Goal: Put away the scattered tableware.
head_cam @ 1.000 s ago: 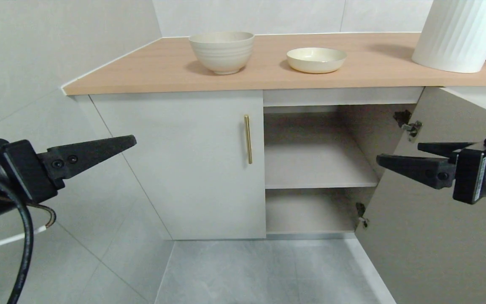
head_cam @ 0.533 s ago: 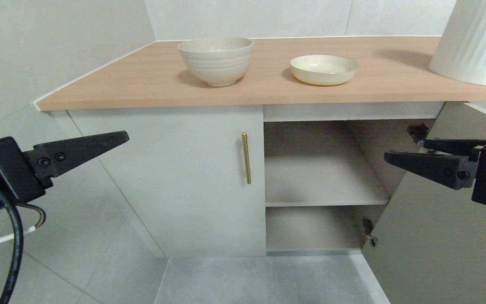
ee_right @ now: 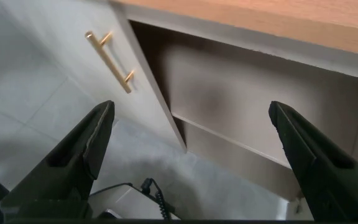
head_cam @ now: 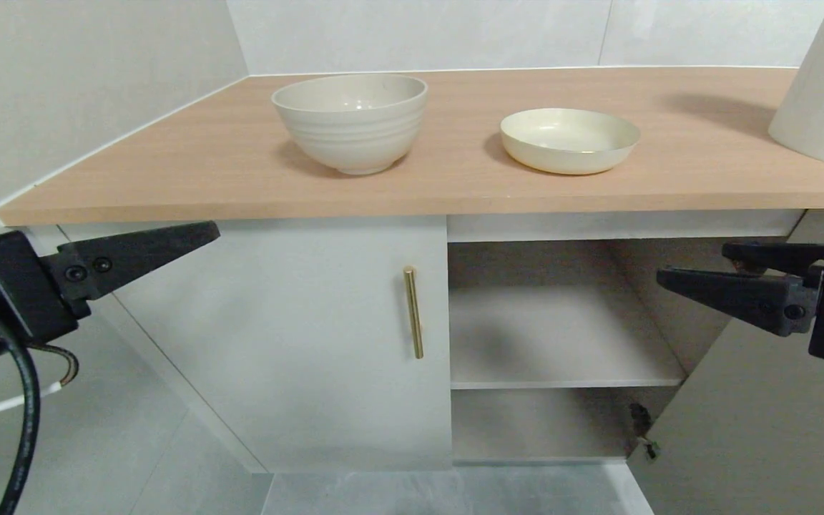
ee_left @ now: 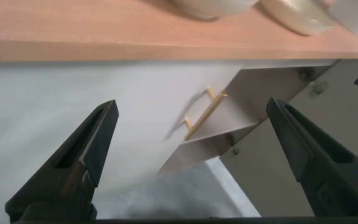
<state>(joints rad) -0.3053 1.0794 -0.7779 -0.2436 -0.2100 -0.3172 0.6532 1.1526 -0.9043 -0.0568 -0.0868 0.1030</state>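
Ribbed bowl point(head_cam: 351, 121) and shallow dish point(head_cam: 569, 139), at its 3 o'clock, are set on worktop point(head_cam: 169, 172); left claw point(ee_left: 191, 106) and right claw point(ee_right: 191, 107) are held wide.

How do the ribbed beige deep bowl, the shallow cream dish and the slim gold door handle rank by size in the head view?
1. Ribbed beige deep bowl: largest, wider and clearly taller.
2. Shallow cream dish: nearly as wide, but low.
3. Slim gold door handle: smallest, though nearer the camera.
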